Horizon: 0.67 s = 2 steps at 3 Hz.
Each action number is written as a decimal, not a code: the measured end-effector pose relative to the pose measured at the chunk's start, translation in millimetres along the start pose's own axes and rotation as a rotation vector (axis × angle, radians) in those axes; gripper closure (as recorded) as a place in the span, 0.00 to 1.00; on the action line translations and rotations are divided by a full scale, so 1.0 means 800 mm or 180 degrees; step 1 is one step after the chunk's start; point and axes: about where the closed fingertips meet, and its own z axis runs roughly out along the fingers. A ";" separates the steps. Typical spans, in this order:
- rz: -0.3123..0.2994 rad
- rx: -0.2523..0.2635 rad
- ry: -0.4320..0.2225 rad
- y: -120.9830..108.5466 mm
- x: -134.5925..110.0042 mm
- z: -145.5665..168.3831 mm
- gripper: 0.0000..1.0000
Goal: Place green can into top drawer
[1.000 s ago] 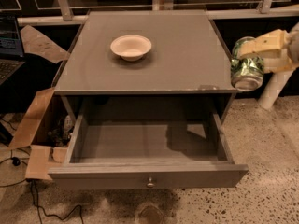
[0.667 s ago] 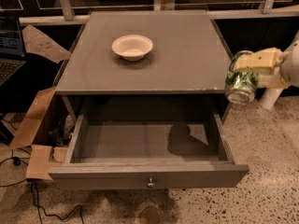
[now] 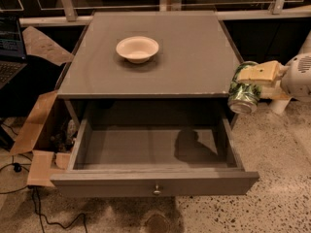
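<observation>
We hold the dented green-and-white aluminium can point(image 3: 243, 99) clenched in our cream end effector point(image 3: 250, 77), in the air at the front right corner of the grey worktop point(image 3: 194, 57). It is beside the right wall of the open wide grey wooden top drawer point(image 3: 155, 182). A cream round bowl point(image 3: 137, 48) rests on the worktop.

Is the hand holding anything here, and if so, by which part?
Yes. The hand, off the right front corner of the cabinet, grips the green can across its side near the upper end.
</observation>
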 end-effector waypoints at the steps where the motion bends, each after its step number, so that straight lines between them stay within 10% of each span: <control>1: 0.0105 0.0098 -0.0153 -0.003 0.022 0.007 1.00; 2: 0.0342 0.0236 -0.0140 -0.027 0.064 0.033 1.00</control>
